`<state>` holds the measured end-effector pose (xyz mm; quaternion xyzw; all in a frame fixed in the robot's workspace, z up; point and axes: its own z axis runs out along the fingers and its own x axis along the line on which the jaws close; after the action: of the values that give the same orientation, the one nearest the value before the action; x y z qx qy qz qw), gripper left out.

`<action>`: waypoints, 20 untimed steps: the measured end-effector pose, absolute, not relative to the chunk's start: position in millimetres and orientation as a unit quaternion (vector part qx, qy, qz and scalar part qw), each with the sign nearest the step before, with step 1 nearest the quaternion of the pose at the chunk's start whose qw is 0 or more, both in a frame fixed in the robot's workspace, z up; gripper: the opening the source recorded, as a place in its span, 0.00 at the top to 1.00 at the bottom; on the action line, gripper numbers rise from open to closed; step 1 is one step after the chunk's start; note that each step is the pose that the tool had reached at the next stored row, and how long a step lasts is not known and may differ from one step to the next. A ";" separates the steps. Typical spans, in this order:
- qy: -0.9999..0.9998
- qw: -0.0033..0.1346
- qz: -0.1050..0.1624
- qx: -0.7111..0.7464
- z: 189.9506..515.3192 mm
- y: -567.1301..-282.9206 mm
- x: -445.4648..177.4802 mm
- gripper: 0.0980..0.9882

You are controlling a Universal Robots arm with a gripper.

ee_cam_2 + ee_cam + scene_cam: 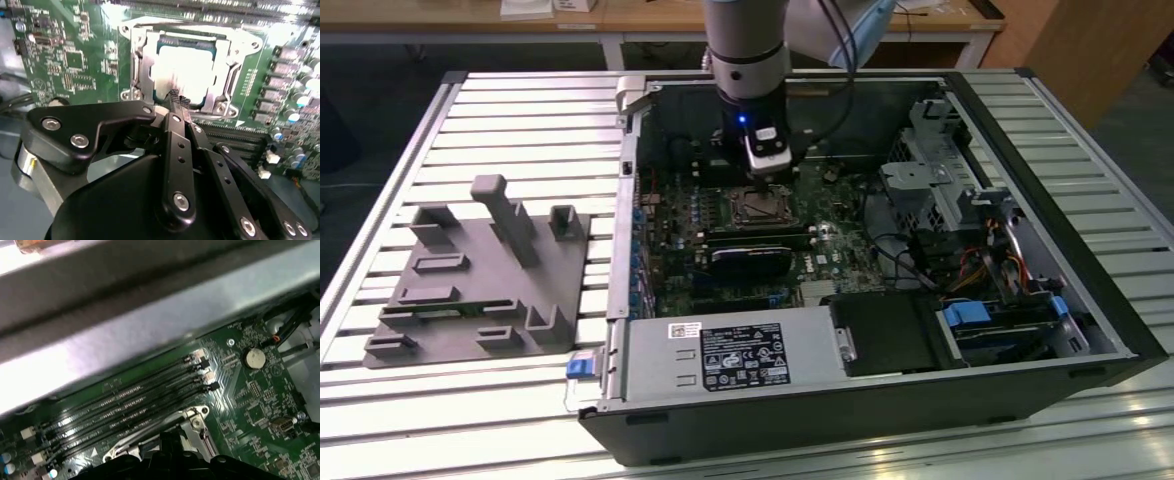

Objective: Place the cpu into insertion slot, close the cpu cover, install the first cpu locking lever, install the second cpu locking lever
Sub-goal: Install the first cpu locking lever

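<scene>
The cpu (182,70) lies flat in the insertion slot (759,205) on the motherboard, its greyish top glaring bright. The silvery cpu cover (142,65) lies down around it as a frame with an open middle. My gripper (179,99) hangs just above the socket's edge, and its black ribbed fingertips (175,96) are pressed together with nothing between them. In the exterior view my gripper (767,183) points straight down over the socket, inside the open computer case. I can make out a locking lever along the frame's right side in the second wrist view. A corner of the socket frame (192,422) shows in the first wrist view.
Memory slots (130,400) run beside the socket, with a coin battery (255,358) further off. A black fan card (750,262), the power supply (727,360) and drive cages (947,190) crowd the case. A grey fixture plate (474,280) lies at the exterior view's left.
</scene>
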<state>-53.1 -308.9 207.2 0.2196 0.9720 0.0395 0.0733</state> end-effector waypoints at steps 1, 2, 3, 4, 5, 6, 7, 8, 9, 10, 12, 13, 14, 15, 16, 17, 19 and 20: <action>0.972 0.073 0.037 0.219 207.0 -309.9 -52.9 0.99; 0.972 0.072 0.034 0.219 206.9 -311.0 -52.9 0.99; 0.973 0.072 0.031 0.219 206.7 -312.3 -52.8 0.99; 0.973 0.071 0.029 0.219 206.5 -313.4 -52.7 0.99; 0.973 0.071 0.027 0.219 206.3 -314.4 -52.7 0.99; 0.973 0.071 0.025 0.219 206.2 -315.5 -52.7 0.99; 0.973 0.071 0.023 0.219 206.1 -316.6 -52.7 0.99; 0.973 0.071 0.021 0.219 205.9 -317.6 -52.7 0.99; 0.973 0.070 0.020 0.219 205.7 -318.6 -52.7 0.99; 0.973 0.070 0.019 0.218 205.6 -319.3 -52.7 0.99; 0.973 0.070 0.017 0.218 205.5 -320.6 -52.7 0.99; 0.973 0.070 0.017 0.218 205.5 -321.0 -52.7 0.99; 0.973 0.070 0.017 0.218 205.5 -321.1 -52.7 0.99; 0.973 0.070 0.017 0.218 205.5 -321.1 -52.7 0.99; 0.973 0.070 0.017 0.218 205.4 -321.1 -52.7 0.99; 0.973 0.070 0.017 0.218 205.4 -321.1 -52.7 0.99; 0.973 0.070 0.017 0.218 205.8 -321.2 -52.7 0.99; 0.973 0.070 0.017 0.218 207.1 -321.2 -52.7 0.99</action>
<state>-52.7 -321.2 207.1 0.2180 0.9733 0.0170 0.0699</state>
